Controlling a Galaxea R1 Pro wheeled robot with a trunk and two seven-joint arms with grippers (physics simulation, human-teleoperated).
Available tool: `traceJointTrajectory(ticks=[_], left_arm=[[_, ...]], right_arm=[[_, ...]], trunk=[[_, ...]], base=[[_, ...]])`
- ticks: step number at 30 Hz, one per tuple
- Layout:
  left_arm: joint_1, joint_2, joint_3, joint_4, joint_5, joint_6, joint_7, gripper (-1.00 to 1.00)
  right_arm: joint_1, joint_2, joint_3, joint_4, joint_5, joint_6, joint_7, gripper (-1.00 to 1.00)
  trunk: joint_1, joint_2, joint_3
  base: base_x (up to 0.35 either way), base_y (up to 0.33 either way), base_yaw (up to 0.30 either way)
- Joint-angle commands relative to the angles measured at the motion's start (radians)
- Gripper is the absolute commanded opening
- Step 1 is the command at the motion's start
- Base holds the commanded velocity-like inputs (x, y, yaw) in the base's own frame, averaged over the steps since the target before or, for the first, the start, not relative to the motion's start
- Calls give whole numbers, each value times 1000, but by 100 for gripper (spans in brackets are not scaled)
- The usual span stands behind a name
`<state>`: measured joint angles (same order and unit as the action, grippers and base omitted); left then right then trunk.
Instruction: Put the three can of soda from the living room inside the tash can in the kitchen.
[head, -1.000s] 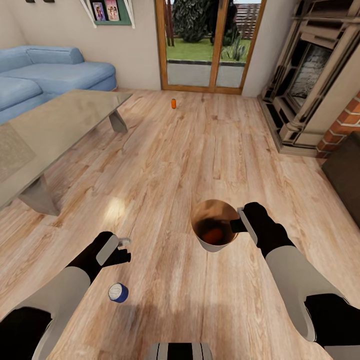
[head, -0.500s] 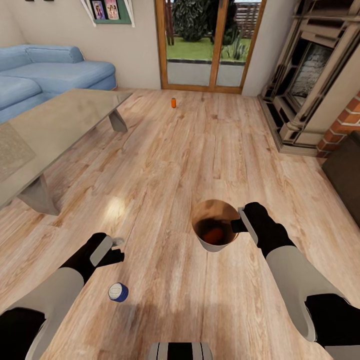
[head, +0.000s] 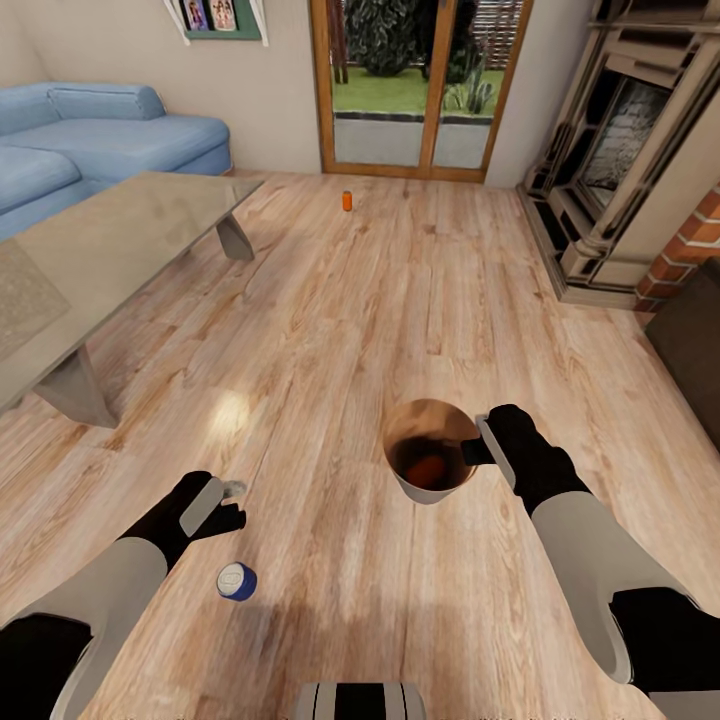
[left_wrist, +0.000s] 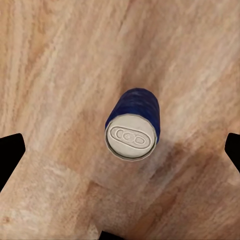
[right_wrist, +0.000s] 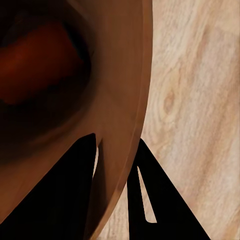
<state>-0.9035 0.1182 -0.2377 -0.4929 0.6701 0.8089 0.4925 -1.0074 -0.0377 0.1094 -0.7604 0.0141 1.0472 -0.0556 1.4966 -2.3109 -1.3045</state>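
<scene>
On the plank floor (head: 330, 300) of the living room, the blue can (left_wrist: 132, 125) is standing under the spread, empty left gripper (head: 222, 503), which likely needs lowering around it. The right gripper (head: 483, 447) is pinching the trash can (head: 428, 490) rim, one orange can (head: 430, 468) inside; another (head: 347, 201) is waiting near the glass doors (head: 420, 90).
</scene>
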Motion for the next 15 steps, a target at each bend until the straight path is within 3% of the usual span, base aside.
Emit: traceJointTrajectory(ticks=[1, 15], left_arm=[[0, 0, 0, 0, 0, 0, 0, 100], [0, -5, -1, -1, -1, -2, 0, 100]], right_arm=[[0, 0, 0, 0, -11, 0, 3, -100], [0, 1, -1, 0, -11, 0, 3, -100]], trunk=[[0, 0, -1], [0, 0, -23]], base=[[0, 0, 0], [0, 0, 0]])
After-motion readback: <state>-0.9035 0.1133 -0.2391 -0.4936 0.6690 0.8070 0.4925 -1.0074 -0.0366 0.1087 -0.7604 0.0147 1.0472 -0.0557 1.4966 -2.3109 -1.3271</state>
